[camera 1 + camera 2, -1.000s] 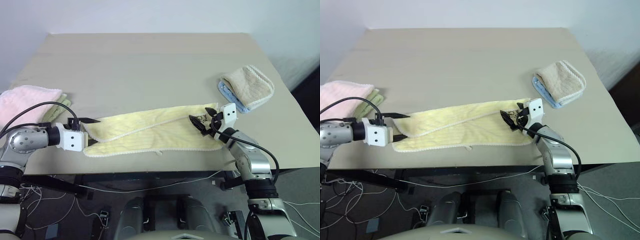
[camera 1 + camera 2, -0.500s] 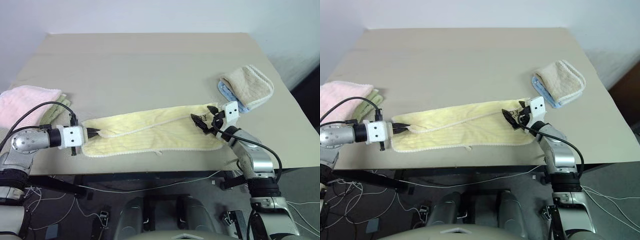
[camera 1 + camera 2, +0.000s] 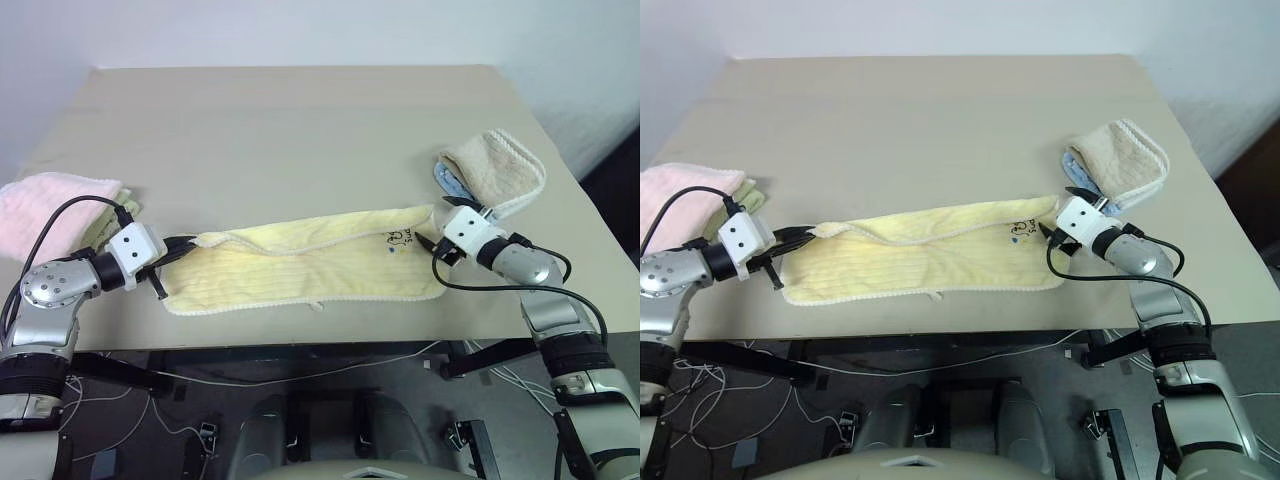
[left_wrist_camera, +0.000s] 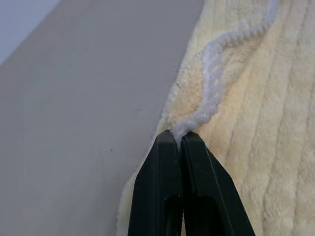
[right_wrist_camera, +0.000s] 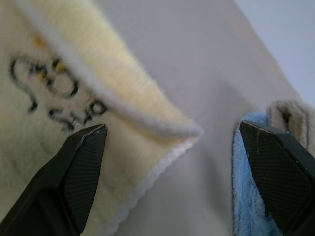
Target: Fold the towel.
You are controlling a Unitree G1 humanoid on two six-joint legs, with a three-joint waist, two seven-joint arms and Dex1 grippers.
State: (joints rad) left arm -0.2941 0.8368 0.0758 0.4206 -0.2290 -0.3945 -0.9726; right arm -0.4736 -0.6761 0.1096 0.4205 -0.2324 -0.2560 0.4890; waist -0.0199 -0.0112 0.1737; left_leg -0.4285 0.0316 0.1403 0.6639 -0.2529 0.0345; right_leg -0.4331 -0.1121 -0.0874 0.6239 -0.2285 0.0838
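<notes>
On the beige worktop (image 3: 300, 130) the towel (image 3: 300, 270) lies along the near edge. Left gripper (image 3: 190, 243) fingers pinch its left corner; right gripper (image 5: 172, 162) fingers gape astride the right corner, which may slip out unclamped.

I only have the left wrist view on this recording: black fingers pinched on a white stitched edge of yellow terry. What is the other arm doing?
Observer: The right gripper stands open at the towel's far end, its corner between the fingers, not gripped.
Operator: Is the towel flat?
Observer: It lies long across the table's near edge, with its back edge folded over along the top.
Operator: Anything near that right end?
Observer: A folded beige towel sits on a blue cloth just beyond it.
Operator: And by my arm?
Observer: A folded pink towel lies beside the left gripper.
</notes>
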